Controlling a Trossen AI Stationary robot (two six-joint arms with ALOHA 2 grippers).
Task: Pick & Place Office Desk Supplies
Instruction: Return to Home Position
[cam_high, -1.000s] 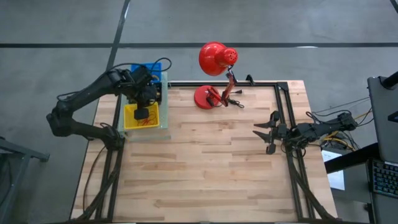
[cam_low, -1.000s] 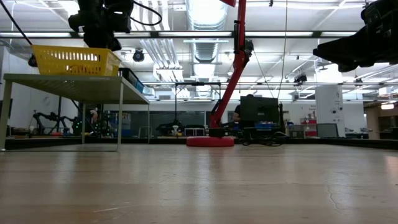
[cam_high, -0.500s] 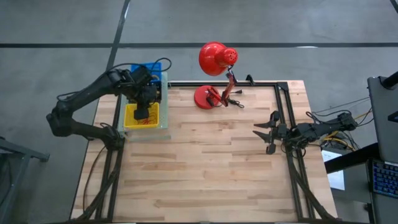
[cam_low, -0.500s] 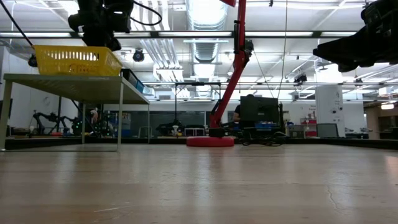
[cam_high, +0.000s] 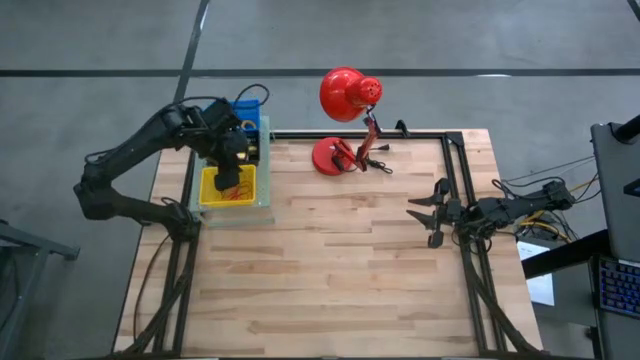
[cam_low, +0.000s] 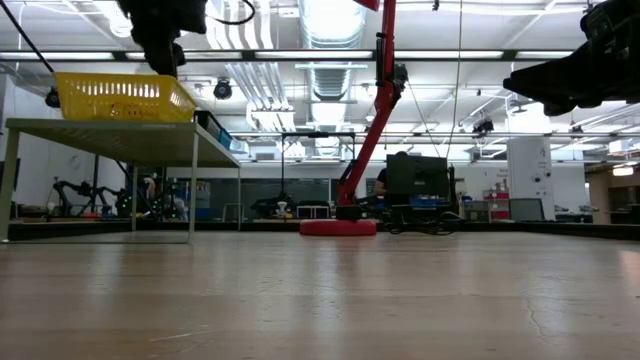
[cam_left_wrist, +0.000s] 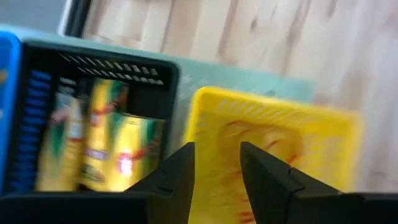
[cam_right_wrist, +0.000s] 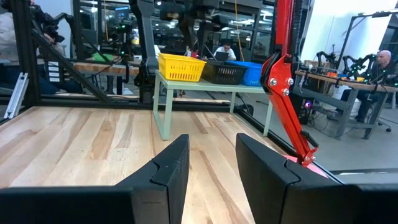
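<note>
A yellow basket (cam_high: 210, 190) stands on a small pale green stand (cam_high: 264, 196) at the table's far left. Thin red rubber bands (cam_left_wrist: 273, 140) lie in the basket. My left gripper (cam_high: 228, 172) hangs open just above the basket, pointing steeply down, with nothing between its fingers (cam_left_wrist: 214, 168). In the low view it is clear of the basket's rim (cam_low: 120, 80). My right gripper (cam_high: 428, 213) waits open and level at the table's right edge, with nothing between its fingers (cam_right_wrist: 211, 168).
On the same stand, behind the yellow basket, are a black basket (cam_left_wrist: 93, 118) with yellow packets and a blue basket (cam_high: 247, 108). A red desk lamp (cam_high: 345, 95) stands on its round base (cam_high: 330, 157) at the table's far edge. The bare wooden top (cam_high: 330, 270) spreads between the arms.
My left gripper has risen out of the yellow basket and now hangs above its rim. The basket and the right arm have kept still.
</note>
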